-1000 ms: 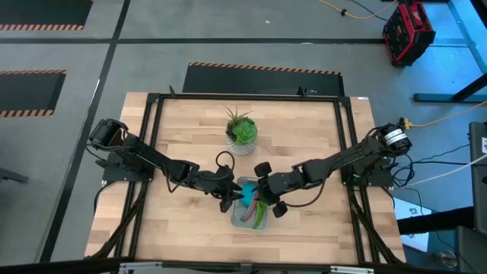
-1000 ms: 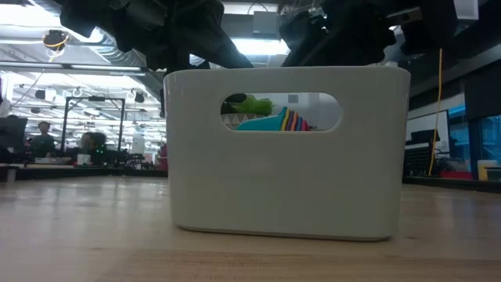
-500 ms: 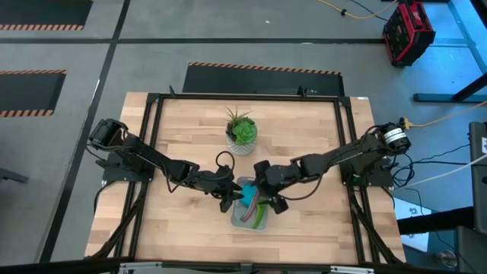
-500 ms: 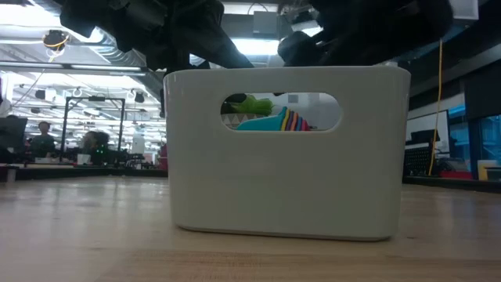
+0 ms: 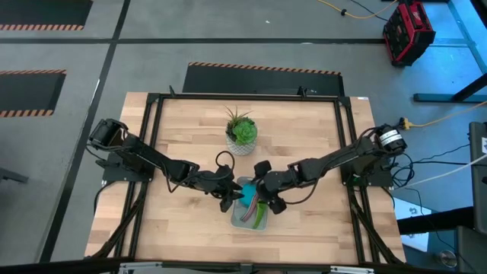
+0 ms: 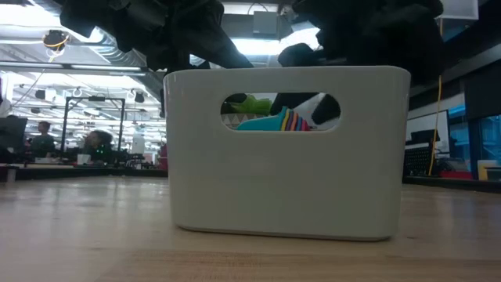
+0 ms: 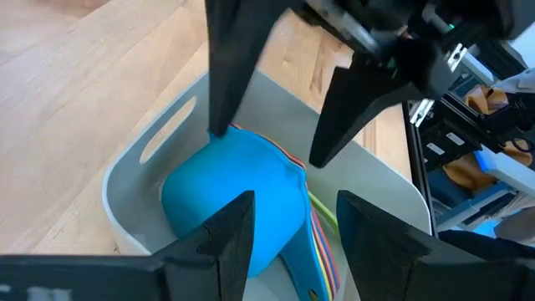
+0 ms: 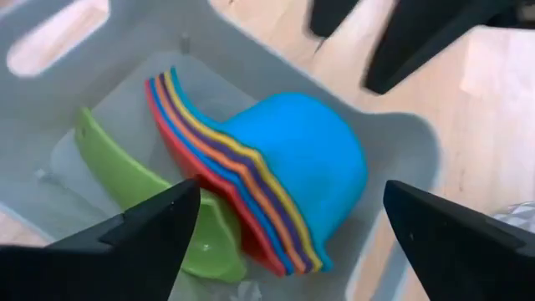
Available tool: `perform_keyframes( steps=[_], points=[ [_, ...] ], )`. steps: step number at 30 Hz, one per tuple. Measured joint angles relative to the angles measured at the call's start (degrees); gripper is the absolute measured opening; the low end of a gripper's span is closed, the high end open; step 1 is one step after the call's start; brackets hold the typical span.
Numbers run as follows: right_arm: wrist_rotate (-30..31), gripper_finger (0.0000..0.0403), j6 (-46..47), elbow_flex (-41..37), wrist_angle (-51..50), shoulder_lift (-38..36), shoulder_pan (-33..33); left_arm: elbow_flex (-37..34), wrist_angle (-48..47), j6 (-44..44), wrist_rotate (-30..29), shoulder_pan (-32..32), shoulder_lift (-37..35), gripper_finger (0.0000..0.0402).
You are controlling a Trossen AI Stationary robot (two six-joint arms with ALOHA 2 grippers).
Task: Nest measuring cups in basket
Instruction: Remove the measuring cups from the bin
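The pale grey basket (image 5: pixel 248 221) stands near the table's front middle. In it lies a nested stack of measuring cups tipped on its side, the blue cup (image 7: pixel 226 201) outermost, with striped rims and handles (image 8: pixel 226 176) fanning out. A green cup (image 8: pixel 125 176) lies beside the stack on the basket floor. My right gripper (image 8: pixel 292 191) hangs wide open over the stack, reaching in from the table's right. My left gripper (image 7: pixel 294 226) is open above the basket's left end, its fingers on either side of the handles with no touch showing. My right gripper has one fingertip (image 7: pixel 224 100) standing at the blue cup's far rim (image 7: pixel 238 134), slanting down from the table's right. Whether it touches the rim I cannot tell. The other finger stands clear of the stack.
A white pot with a green plant (image 5: pixel 242 135) stands behind the basket toward the far edge. In the low view the basket's near wall (image 6: pixel 282 180) fills the middle, and the stack (image 6: pixel 270 121) shows through its hand hole. Bare wood lies to both sides.
My right gripper has opened wide and dipped lower into the basket; one of its fingers now shows through the hand hole in the low view. The cup stack lies as before. My left gripper has kept still.
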Motion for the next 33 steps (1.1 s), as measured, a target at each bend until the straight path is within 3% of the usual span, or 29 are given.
perform_keyframes(
  steps=[9, 16, 33],
  points=[
    [4.6, 0.0381, -2.1, 0.0, 0.7, 1.5, 0.8, 0.0, 0.0, 0.0, 0.0, 0.0, 0.0, 0.0163],
    [4.6, 0.0378, -2.3, 0.0, 0.6, 1.5, 0.8, 0.0, 0.0, 0.0, 0.0, 0.0, 0.0, 0.0163],
    [3.3, 0.0328, -2.1, 0.0, 1.3, 4.4, 0.8, 0.0, 0.0, 0.0, 0.0, 0.0, 0.0, 0.0163]
  ],
)
